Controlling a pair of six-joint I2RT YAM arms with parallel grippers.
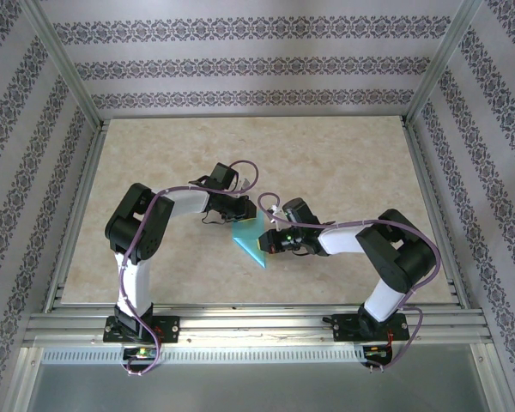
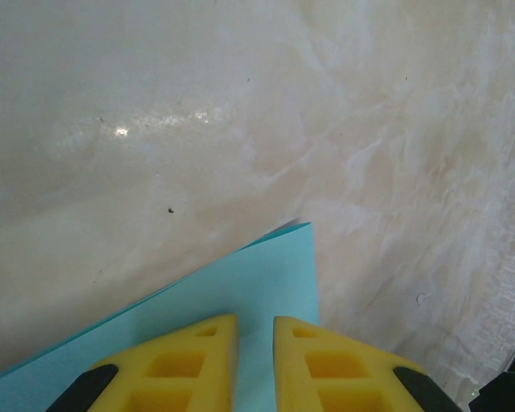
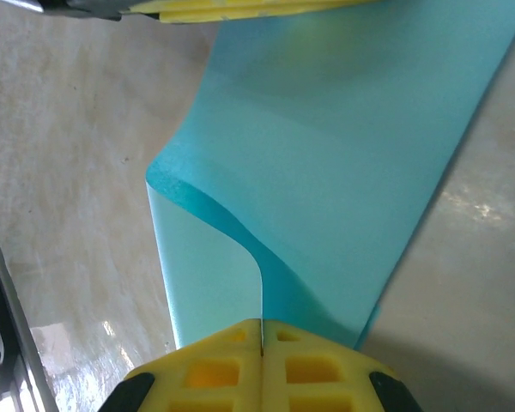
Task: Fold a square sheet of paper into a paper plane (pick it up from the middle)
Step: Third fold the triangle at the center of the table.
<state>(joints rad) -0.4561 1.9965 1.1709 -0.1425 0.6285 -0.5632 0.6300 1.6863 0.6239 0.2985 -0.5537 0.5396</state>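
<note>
The square sheet of paper (image 3: pixel 326 154) is clamped at one edge between the right gripper's (image 3: pixel 262 330) closed yellow fingertips. From there it curls in a loose fold running away toward the left gripper (image 2: pixel 255 330). That gripper's jaws stand a narrow gap apart with nothing between them, tips over the sheet's flat face near a corner. The sheet sits mid-tabletop (image 1: pixel 343 163), toward the near edge, between both arms.

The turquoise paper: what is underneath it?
Under the square sheet of paper lies the pale marbled table. Where the right tool pinches it, the paper curls over a second layer of itself. The tabletop directly beneath the sheet is covered.
</note>
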